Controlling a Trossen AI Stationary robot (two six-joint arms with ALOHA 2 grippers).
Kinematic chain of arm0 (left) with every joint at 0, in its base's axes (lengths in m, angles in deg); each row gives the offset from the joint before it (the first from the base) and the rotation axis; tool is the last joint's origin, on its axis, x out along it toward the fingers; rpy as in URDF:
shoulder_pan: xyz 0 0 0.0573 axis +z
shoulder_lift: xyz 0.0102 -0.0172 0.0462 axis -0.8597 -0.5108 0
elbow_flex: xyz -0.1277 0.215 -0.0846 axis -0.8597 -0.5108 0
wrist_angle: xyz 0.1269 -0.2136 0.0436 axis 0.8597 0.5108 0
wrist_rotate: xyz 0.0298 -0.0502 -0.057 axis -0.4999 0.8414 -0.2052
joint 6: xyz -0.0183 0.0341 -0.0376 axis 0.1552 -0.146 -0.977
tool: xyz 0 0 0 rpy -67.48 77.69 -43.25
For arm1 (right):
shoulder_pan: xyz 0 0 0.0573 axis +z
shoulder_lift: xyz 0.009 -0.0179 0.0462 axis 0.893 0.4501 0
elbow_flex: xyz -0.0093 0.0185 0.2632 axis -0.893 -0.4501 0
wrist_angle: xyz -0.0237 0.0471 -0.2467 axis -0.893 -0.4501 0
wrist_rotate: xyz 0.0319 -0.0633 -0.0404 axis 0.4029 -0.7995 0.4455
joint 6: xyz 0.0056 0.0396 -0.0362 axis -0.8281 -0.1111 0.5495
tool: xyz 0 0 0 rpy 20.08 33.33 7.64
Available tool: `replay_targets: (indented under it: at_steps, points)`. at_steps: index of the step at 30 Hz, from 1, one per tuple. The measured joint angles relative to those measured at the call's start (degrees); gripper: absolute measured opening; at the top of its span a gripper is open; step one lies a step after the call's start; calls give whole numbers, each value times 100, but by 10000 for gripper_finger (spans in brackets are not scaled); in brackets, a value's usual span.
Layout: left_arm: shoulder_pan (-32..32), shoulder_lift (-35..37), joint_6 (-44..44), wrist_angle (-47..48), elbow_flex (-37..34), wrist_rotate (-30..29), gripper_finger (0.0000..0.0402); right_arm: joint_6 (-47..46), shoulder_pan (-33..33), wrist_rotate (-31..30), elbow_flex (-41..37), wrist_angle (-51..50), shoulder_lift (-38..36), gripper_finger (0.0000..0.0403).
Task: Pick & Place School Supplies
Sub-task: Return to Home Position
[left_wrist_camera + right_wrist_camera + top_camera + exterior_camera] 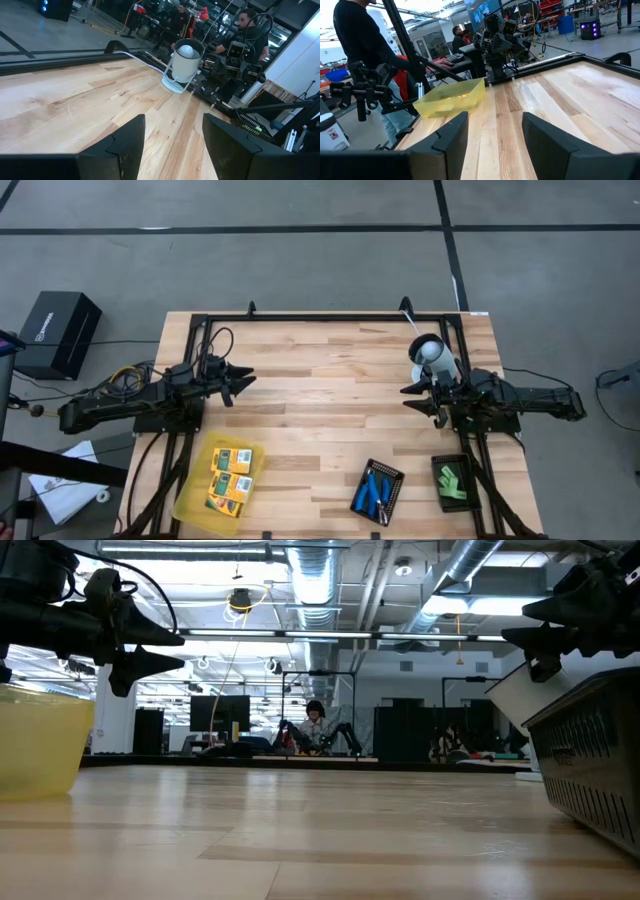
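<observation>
Four yellow packs [231,474] in tray [193,501], high view; low view: wall only.

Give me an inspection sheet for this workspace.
Surface: wooden table, no damage seen.
Job's things: packs in yellow tray; blue scissors in middle black tray; green erasers in right black tray.
Clutter: white cylindrical device near right arm.
Grippers: left gripper and right gripper open, empty, raised above the table.
Cables: loose bundle beside left arm.
Surroundings: black box on floor; people beyond table.
</observation>
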Motion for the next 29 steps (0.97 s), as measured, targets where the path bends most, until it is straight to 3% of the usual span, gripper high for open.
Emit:
replay_targets:
  at_steps: [29]
  points:
    - [0, 0, 0, 0, 0, 19, 192, 2, 1, 1, 0, 0, 0, 179]
